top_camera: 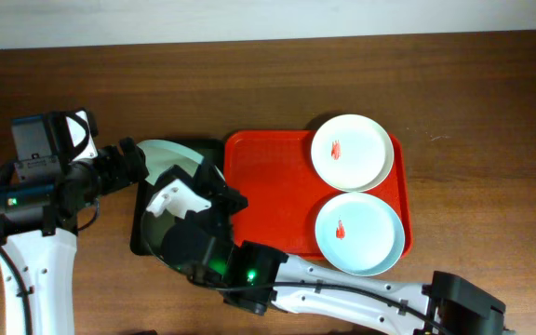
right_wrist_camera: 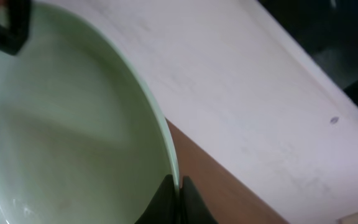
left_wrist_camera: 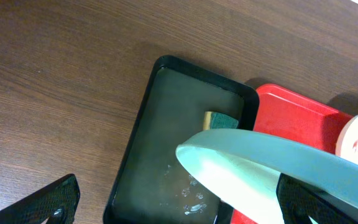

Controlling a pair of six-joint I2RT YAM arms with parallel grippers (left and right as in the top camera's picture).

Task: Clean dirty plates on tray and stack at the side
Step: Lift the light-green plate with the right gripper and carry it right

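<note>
From overhead, the red tray (top_camera: 268, 186) lies right of centre on the counter (top_camera: 249, 74). On its right side sit a white plate (top_camera: 350, 152) at the far end and a mint plate (top_camera: 359, 233) at the near end, each with a small red smear at its middle. Just left of it lies a dark green tray (top_camera: 140, 228), mostly covered by the two arms. Only an arc of the third plate (top_camera: 170, 154), pale mint, shows above the dark tray's far end. The right wrist view shows what the overhead hides: the right claw (right_wrist_camera: 178, 198) is clamped on that plate's rim, thin edge pinched between its fingertips, with a pale wall behind. The left wrist view shows the left claw (left_wrist_camera: 182, 196) spread wide, holding nothing, with the tilted plate crossing in front of it. Whether the plate touches a finger cannot be told. This view alone shows the floor of the dark green tray, with a yellow-and-green sponge (left_wrist_camera: 219, 120) lying there and water droplets (left_wrist_camera: 191, 199) nearer the camera.
</note>
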